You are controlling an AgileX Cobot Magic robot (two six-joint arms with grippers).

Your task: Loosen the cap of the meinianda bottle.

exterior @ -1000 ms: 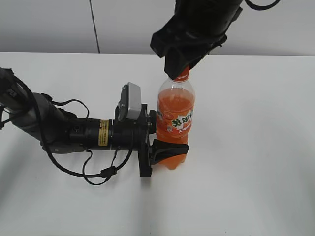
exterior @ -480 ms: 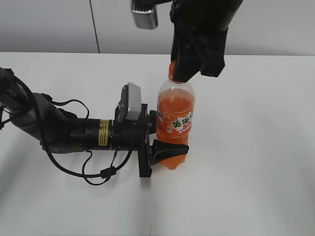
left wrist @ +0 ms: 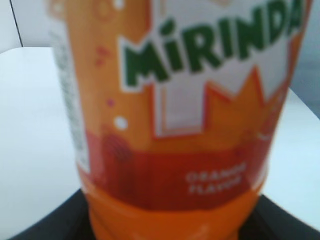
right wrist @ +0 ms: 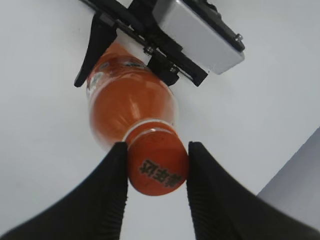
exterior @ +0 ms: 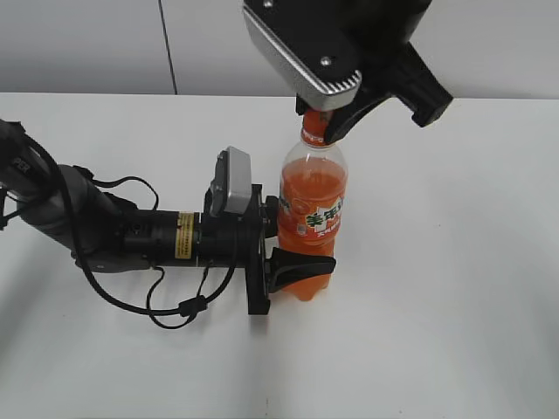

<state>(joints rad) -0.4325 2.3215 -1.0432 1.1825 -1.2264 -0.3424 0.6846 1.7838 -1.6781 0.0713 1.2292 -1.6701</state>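
Note:
The meinianda bottle (exterior: 312, 209) stands upright on the white table, full of orange drink, with an orange-white-green label. It fills the left wrist view (left wrist: 185, 120). My left gripper (exterior: 293, 262) lies low on the table and is shut on the bottle's lower body. My right gripper (exterior: 325, 122) comes down from above and is shut on the orange cap (exterior: 314, 133). In the right wrist view the two black fingers (right wrist: 157, 170) press both sides of the cap (right wrist: 157, 172), which has a dark mark on top. The bottle shows below it (right wrist: 127, 107).
The white table (exterior: 454, 262) runs around the bottle. My left arm (exterior: 131, 236) with its loose black cables lies across the left half. A grey wall (exterior: 87, 44) stands behind the table.
My right wrist has turned around the cap through the three frames, swinging its silver camera housing round to the front. The bottle and the left arm have stayed in place.

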